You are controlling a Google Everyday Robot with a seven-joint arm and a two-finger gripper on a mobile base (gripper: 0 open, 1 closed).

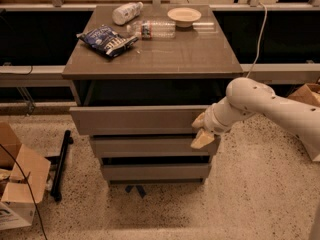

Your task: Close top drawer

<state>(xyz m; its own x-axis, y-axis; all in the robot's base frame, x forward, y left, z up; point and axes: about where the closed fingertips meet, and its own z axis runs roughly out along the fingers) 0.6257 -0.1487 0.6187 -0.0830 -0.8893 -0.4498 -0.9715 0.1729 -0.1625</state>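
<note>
The top drawer (135, 120) is the widest grey-brown front under the cabinet top (165, 59). It stands pulled out toward me, with a dark gap behind its front panel. My gripper (200, 130) is at the right end of that front panel, against its lower edge. Its two tan fingertips (199, 120) stand apart, one above the other, holding nothing. The white arm (260, 104) reaches in from the right.
Two narrower drawer fronts sit below, the middle one (145, 146) and the bottom one (155, 172). On the top lie a blue chip bag (107, 40), a clear bottle (152, 29), a white bottle (126, 12) and a bowl (184, 15). A cardboard box (20, 184) and a black bar (61, 164) are on the floor at left.
</note>
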